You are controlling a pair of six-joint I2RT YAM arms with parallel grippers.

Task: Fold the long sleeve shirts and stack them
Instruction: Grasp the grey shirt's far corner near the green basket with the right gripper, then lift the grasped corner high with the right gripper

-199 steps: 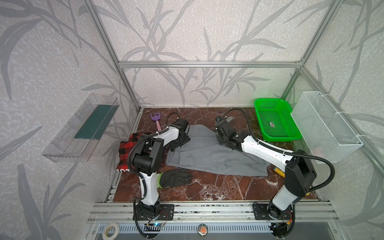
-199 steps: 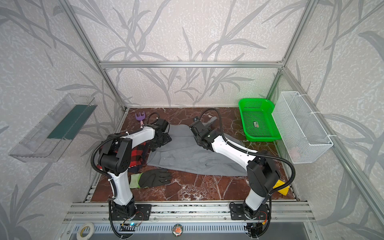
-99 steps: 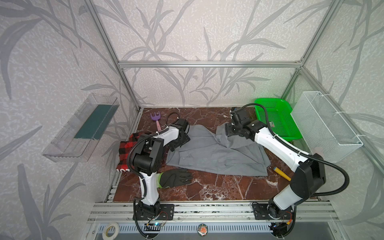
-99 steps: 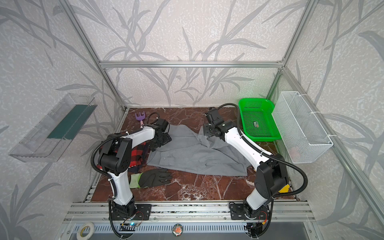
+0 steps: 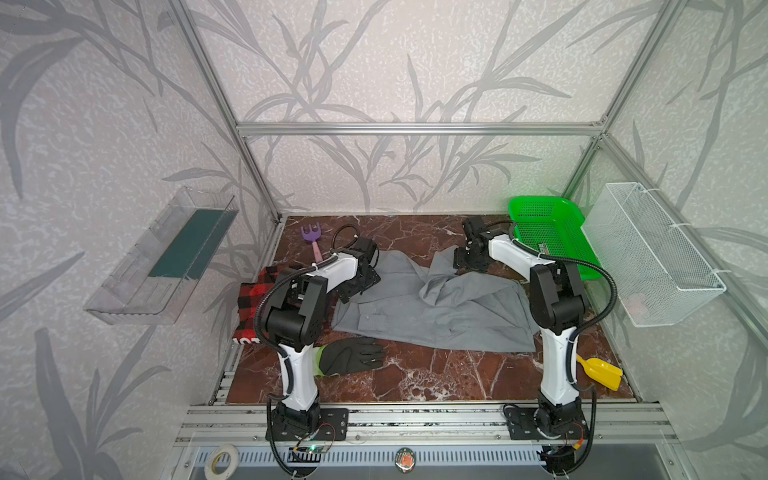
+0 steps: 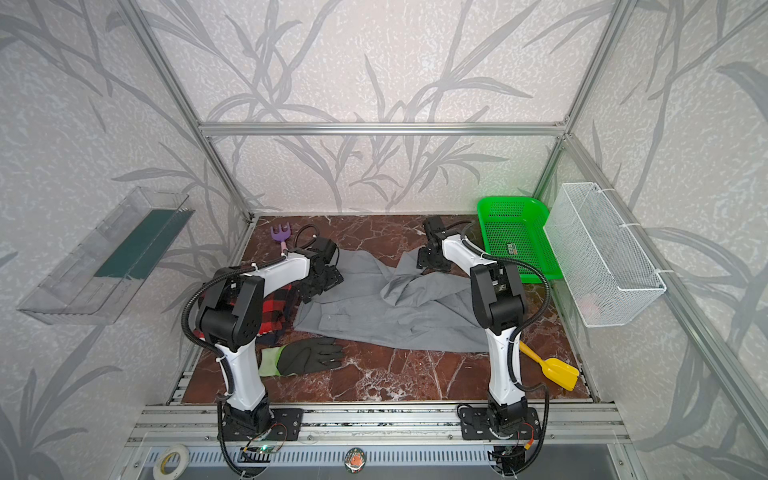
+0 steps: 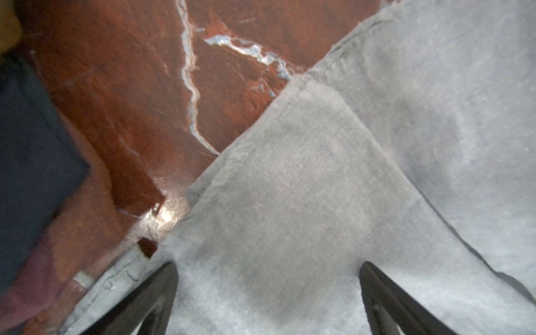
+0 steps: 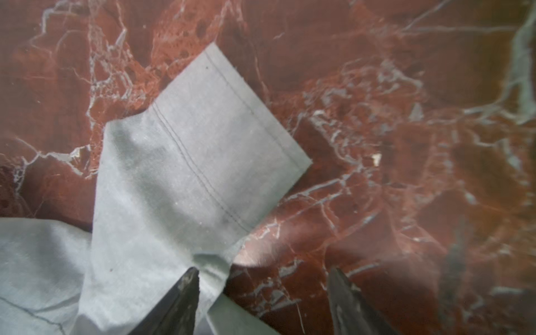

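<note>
My left arm (image 5: 332, 270) is hiding much of the plaid shirt (image 5: 251, 293) at the surface's (image 5: 436, 374) left edge. Both arms are reaching toward the back edge, wrists bending down. The left gripper (image 7: 268, 266) is hovering spread over the grey shirt (image 5: 440, 307), which is lying wrinkled mid-surface. The right gripper (image 8: 264, 272) is standing spread beside its cuff (image 8: 220, 139), pinching nothing.

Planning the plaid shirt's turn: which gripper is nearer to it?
Left. The left gripper is over the edge of the grey shirt, right beside the plaid shirt; the right gripper is across the grey shirt, near the green basket.
</note>
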